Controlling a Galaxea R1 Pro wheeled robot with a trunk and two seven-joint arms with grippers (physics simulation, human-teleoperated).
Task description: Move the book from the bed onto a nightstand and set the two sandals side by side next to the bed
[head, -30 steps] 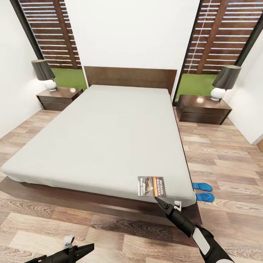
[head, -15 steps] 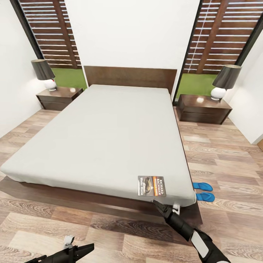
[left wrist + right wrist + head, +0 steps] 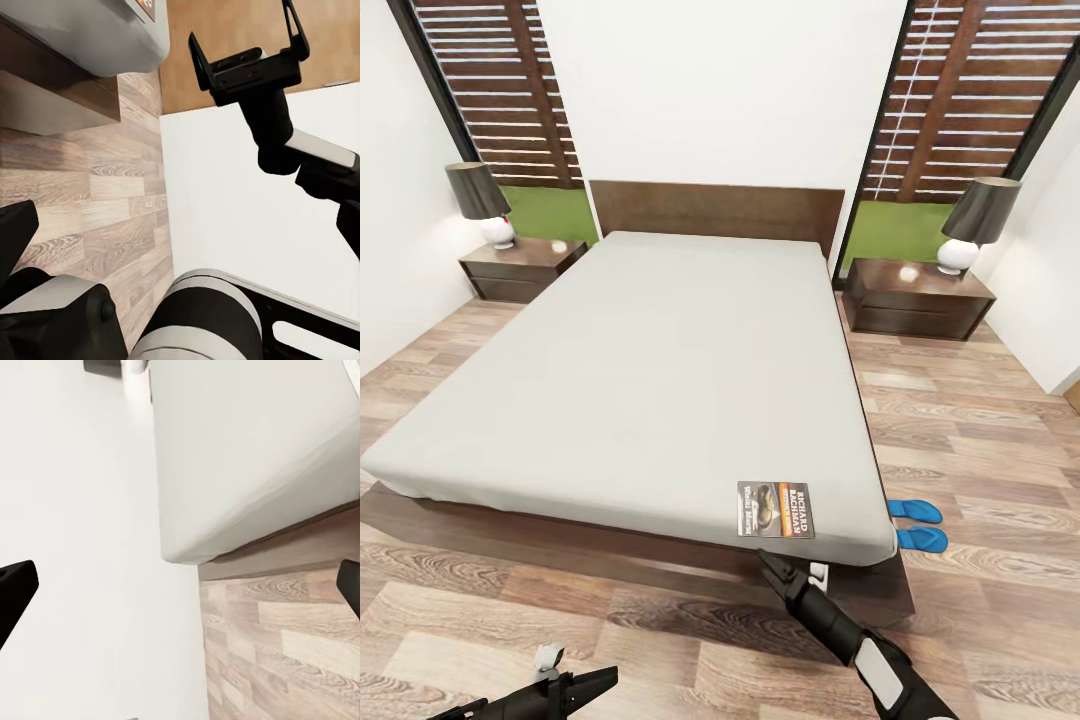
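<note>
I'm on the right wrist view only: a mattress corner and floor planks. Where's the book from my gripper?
Observer: The book lies flat on the bed's near right corner. The right gripper is just in front of that edge, lower, and not touching it.
Operator: Which nightstand is closer?
Observer: The right nightstand, beside the headboard, with a lamp on it.
Operator: And the sandals?
Observer: Both sandals lie side by side on the floor, right of the bed's foot.

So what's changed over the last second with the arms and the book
The right gripper slid leftward and back from the mattress corner toward the robot, ending below the book, jaws open, holding nothing. The book, both blue sandals and the left gripper stayed put.
</note>
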